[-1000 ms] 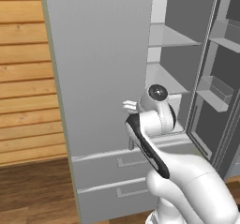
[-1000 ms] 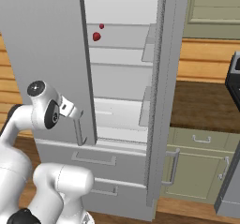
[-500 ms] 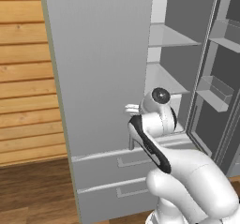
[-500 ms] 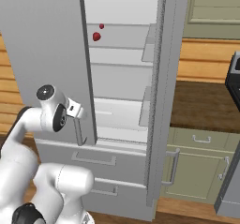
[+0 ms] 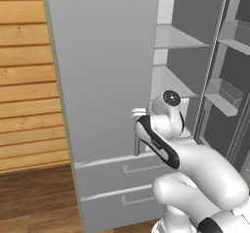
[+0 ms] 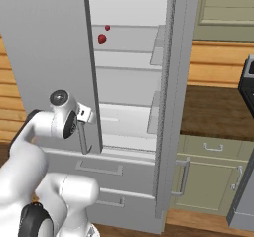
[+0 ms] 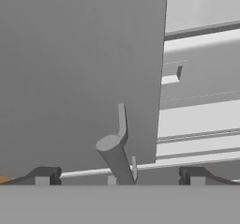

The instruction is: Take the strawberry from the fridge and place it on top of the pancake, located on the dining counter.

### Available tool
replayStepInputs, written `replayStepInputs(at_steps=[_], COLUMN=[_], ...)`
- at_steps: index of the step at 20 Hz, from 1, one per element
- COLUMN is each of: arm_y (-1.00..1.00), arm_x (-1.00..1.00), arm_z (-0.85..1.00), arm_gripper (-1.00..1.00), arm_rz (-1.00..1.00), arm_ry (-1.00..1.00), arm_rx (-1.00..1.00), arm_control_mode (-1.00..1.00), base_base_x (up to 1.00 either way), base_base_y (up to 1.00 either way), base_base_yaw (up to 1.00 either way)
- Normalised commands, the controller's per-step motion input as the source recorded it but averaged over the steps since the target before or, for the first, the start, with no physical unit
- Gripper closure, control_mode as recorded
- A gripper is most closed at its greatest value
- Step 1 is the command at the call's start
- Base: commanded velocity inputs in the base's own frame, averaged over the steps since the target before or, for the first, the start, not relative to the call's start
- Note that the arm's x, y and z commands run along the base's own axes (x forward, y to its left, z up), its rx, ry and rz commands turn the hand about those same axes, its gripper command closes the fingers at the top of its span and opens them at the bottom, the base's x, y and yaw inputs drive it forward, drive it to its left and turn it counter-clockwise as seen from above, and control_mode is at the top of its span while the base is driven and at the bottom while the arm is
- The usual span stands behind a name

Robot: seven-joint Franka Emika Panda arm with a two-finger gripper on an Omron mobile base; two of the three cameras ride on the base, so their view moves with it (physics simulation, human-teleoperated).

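The tall light grey double-door fridge [image 6: 44,47] stands with its right door swung open, showing a white interior with glass shelves, while its left door [image 5: 105,71] is closed or nearly so; two lower drawers [image 5: 124,178] sit beneath. A wall of horizontal light wooden planks [image 5: 27,81] runs to the fridge's left, and in the right base view pale green cabinets with a dark brown wooden top [image 6: 213,112] stand to its right.

The white robot arm [image 5: 195,173] reaches up to the upper end of the left door's slim grey vertical bar handle [image 7: 117,153]. The two-finger gripper [image 7: 119,176] has its jaws spread wide, one dark fingertip on each side of the bar's upper end; it holds nothing, and the fingertips stand clear of the bar in the hand view. In the right base view the gripper sits just at the inner edge of the left door.

The tiny bright red strawberry [image 6: 102,38] lies on an upper shelf inside the fridge, near the left door's edge, well above the gripper. A smaller red speck [image 6: 107,28] shows just above it.
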Motion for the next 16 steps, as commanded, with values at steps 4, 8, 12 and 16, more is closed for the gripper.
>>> replayStepInputs(at_steps=[4,8,12,16], arm_y=[0.03,0.11,0.06,0.0], arm_x=[0.25,0.18,0.02,0.01], arm_z=[-0.11,-0.19,-0.26,-0.15], arm_gripper=[-1.0,-1.0,-1.0,-1.0], arm_rz=[-0.01,-0.03,-0.02,0.0], arm_ry=[0.0,0.02,0.0,0.0], arm_rx=[0.0,-0.01,-0.02,0.0], arm_control_mode=[-1.0,-1.0,-1.0,-1.0], base_base_x=[0.0,0.0,0.0,0.0], base_base_y=[0.0,0.0,0.0,0.0], base_base_yaw=[0.0,0.0,0.0,0.0])
